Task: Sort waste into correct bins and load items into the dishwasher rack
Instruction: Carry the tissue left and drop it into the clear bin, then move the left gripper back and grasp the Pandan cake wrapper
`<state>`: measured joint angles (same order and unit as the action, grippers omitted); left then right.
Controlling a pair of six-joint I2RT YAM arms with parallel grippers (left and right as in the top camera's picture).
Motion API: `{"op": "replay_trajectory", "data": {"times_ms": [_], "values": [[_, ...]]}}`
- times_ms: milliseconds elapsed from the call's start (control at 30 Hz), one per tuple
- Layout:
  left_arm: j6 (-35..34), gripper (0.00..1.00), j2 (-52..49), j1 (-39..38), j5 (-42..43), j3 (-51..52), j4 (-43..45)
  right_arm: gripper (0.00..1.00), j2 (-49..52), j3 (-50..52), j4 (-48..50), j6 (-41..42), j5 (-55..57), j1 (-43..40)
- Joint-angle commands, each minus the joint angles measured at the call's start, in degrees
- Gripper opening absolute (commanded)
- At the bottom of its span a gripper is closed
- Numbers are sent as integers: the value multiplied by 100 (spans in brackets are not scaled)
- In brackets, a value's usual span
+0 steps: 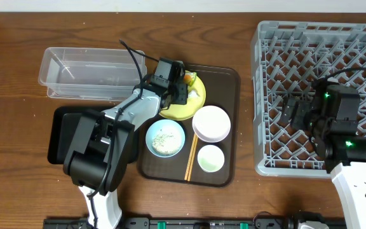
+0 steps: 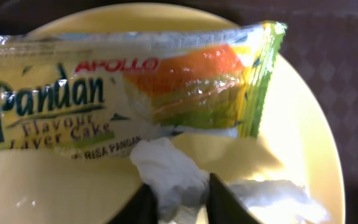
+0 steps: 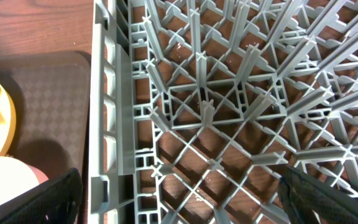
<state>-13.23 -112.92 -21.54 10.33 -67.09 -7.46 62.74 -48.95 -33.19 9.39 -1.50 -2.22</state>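
My left gripper (image 1: 178, 91) is low over the round yellow-green plate (image 1: 182, 109). In the left wrist view its fingers (image 2: 179, 179) are shut on the small white scrap (image 2: 165, 157), which lies on the plate (image 2: 303, 124) just below the snack wrapper (image 2: 135, 87). The wrapper also shows in the overhead view (image 1: 192, 80). My right gripper (image 1: 295, 109) is open and empty over the left part of the grey dishwasher rack (image 1: 335, 38); the wrist view shows its fingers (image 3: 185, 202) wide apart above the rack lattice (image 3: 204, 112).
The brown serving tray (image 1: 230, 83) holds the white bowl (image 1: 210, 123), the light blue bowl (image 1: 165, 138) with rice crumbs, the small white cup (image 1: 210, 159) and the chopsticks (image 1: 191, 158). The clear tub (image 1: 91, 70) and the black tray (image 1: 61, 130) lie to the left.
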Motion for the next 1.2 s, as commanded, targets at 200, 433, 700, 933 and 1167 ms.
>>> {"op": "replay_trajectory", "data": {"times_ms": [200, 433, 700, 933, 1167], "values": [[70, 19, 905, 118, -55, -66, -933, 99, -24, -118, 0, -22, -7, 59], [68, 19, 2002, 804, -330, -66, -1178, 99, -24, -118, 2, -24, -7, 59], [68, 22, 2260, 1851, -957, -66, -1027, 99, -24, -118, 2, -22, -7, 59], [44, 46, 2157, 2105, -940, -66, -1003, 99, -24, -118, 17, -22, -7, 59], [-105, 90, 2175, 1932, -433, -66, -1051, 99, -24, -118, 13, -22, -9, 59]]}}
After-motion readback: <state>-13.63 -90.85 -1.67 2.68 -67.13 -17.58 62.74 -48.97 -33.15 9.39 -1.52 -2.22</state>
